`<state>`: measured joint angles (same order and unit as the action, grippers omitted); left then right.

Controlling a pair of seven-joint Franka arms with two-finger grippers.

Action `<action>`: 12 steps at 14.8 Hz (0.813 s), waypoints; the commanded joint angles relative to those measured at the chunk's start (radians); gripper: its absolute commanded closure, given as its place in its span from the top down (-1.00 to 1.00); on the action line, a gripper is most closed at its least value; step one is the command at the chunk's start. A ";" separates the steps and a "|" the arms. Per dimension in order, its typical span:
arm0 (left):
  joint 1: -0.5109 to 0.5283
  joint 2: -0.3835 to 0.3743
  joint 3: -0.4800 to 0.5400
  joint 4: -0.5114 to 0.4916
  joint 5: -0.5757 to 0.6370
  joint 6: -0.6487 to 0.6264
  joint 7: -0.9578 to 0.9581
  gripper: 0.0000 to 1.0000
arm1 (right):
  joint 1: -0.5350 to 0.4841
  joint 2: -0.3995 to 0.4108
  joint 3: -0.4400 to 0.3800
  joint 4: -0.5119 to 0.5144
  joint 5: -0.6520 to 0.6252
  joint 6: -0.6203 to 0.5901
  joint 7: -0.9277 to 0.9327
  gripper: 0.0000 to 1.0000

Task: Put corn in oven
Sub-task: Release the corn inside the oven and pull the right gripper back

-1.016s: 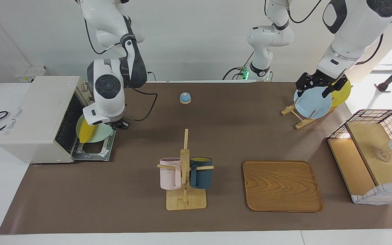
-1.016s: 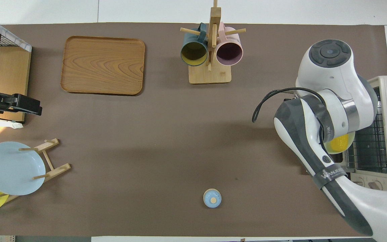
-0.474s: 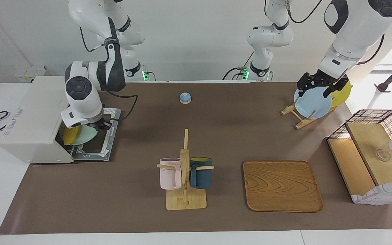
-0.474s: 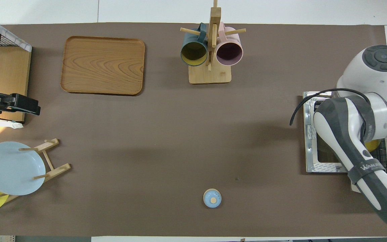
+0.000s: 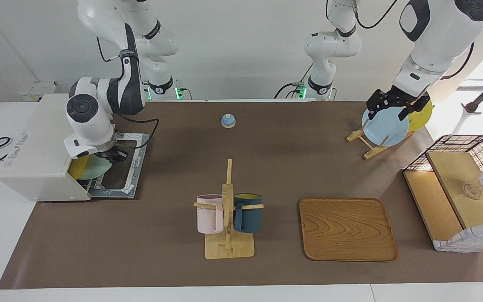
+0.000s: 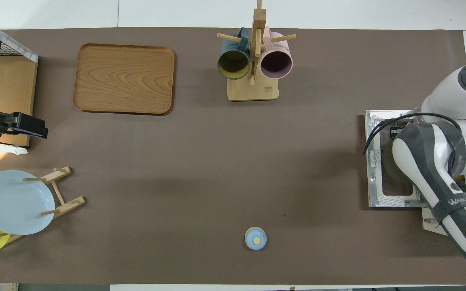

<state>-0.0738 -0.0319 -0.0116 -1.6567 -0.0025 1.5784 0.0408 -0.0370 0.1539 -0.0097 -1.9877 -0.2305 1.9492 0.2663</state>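
Note:
The off-white oven (image 5: 36, 142) stands at the right arm's end of the table, its door (image 5: 129, 167) lying open and flat. My right gripper (image 5: 113, 156) is over the door, shut on the rim of a pale green plate (image 5: 95, 167). The yellow corn (image 5: 75, 167) lies on that plate, at the oven's mouth with part of it inside. In the overhead view the right arm hides the corn and the plate; only the door (image 6: 374, 161) shows. My left gripper (image 5: 394, 108) waits, open and empty, high over the table.
A mug rack (image 5: 227, 218) with a pink and a dark blue mug stands mid-table, a wooden tray (image 5: 347, 229) beside it. A small blue knob (image 5: 228, 121) lies near the robots. A rack holds a blue plate (image 5: 385, 128) and a yellow plate (image 5: 422, 114). A wire-and-wood basket shelf (image 5: 459, 188) stands at the left arm's end.
My right arm has carried the plate with the corn from above the open door into the oven's mouth. The left arm has barely moved.

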 commanded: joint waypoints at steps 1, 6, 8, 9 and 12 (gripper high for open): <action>0.008 -0.022 -0.007 -0.021 0.012 0.012 0.008 1.00 | -0.024 -0.036 0.016 -0.056 -0.006 0.027 -0.016 -1.00; 0.008 -0.022 -0.007 -0.021 0.013 0.012 0.008 1.00 | -0.024 -0.048 0.016 -0.057 -0.006 0.014 -0.021 -0.56; 0.009 -0.022 -0.007 -0.021 0.012 0.012 0.008 1.00 | -0.023 -0.053 0.017 -0.054 -0.006 0.013 -0.045 -0.32; 0.009 -0.022 -0.007 -0.021 0.012 0.012 0.008 1.00 | -0.023 -0.053 0.017 -0.051 -0.006 0.011 -0.052 -0.25; 0.008 -0.022 -0.007 -0.021 0.012 0.012 0.008 1.00 | -0.011 -0.059 0.026 -0.016 -0.004 -0.027 -0.052 -0.05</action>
<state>-0.0736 -0.0319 -0.0117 -1.6567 -0.0025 1.5784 0.0408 -0.0372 0.1220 -0.0051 -2.0102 -0.2305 1.9467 0.2382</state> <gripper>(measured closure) 0.000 0.595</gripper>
